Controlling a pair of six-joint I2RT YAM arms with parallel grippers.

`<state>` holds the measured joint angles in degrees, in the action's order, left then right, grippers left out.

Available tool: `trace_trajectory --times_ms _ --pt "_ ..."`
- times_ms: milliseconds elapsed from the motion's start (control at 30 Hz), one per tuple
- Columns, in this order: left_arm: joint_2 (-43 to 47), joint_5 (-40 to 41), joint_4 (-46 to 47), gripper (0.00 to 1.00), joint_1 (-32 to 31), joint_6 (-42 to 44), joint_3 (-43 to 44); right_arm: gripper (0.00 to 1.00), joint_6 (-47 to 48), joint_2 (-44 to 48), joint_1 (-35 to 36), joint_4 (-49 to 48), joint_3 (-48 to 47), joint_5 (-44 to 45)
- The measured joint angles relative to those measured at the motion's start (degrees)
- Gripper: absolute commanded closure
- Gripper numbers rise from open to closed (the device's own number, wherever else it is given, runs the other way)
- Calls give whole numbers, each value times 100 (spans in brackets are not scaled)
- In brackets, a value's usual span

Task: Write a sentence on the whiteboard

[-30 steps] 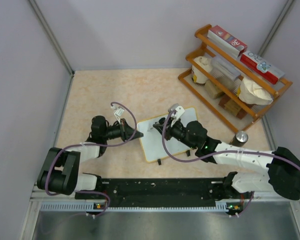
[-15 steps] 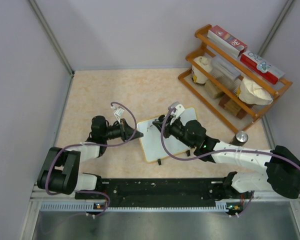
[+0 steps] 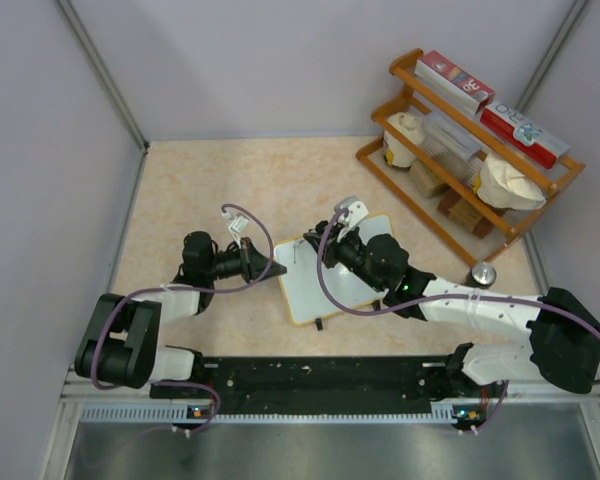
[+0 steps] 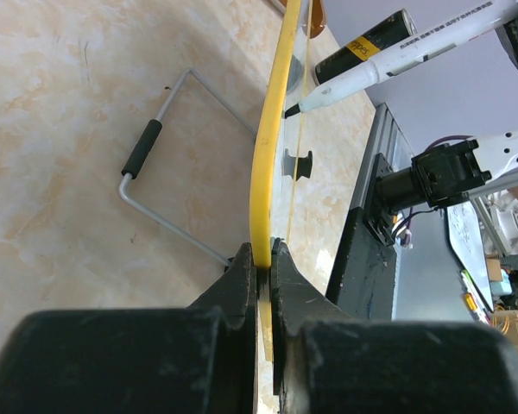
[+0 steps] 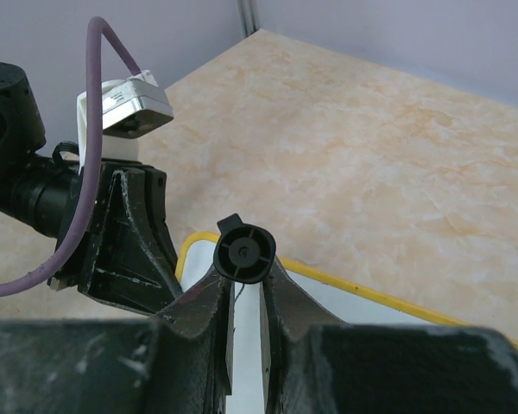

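Since a second ago the right gripper point(image 3: 330, 250) has crept toward 11 o'clock over the one whiteboard point(image 3: 315, 292), its jaws pressed onto the single marker point(image 4: 388, 47) (tip contact unclear). The left gripper point(image 3: 273, 269) pinches the board's 9 o'clock edge at mid-table. One wooden rack point(image 3: 408, 60) stands at 2 o'clock and one metal canister point(image 3: 482, 273) at 3 o'clock, close together

A beige marbled tabletop point(image 3: 210, 170) was seen, closed in by plain pale grey wall panels point(image 3: 280, 60) joined at metal corner posts point(image 3: 100, 70). An orange wooden rack point(image 3: 380, 168) was set at the rear right, with red boxes point(image 3: 455, 80) on its top shelf. A small metal can point(image 3: 482, 272) was stood near it. Lighting was even.
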<state>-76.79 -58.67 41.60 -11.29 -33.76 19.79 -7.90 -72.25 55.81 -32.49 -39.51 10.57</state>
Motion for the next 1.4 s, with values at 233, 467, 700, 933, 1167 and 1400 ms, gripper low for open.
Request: trace_trajectory --times_ms 233,467,700,933,1167,1400 --pt "-35 0 9 100 0 -22 0 100 -4 0 0 7 11 37" --pt "-37 2 2 100 0 -39 0 100 -20 114 2 0 173 46" --pt "-63 7 2 100 4 -55 -2 100 -44 216 2 -22 352 55" --pt "-63 4 -2 100 9 -61 -4 100 -120 343 2 -31 538 52" --pt "-63 4 -2 100 9 -61 -4 100 -131 400 2 -9 597 52" --pt "-63 2 0 100 9 -61 -4 100 -136 439 2 9 640 50"
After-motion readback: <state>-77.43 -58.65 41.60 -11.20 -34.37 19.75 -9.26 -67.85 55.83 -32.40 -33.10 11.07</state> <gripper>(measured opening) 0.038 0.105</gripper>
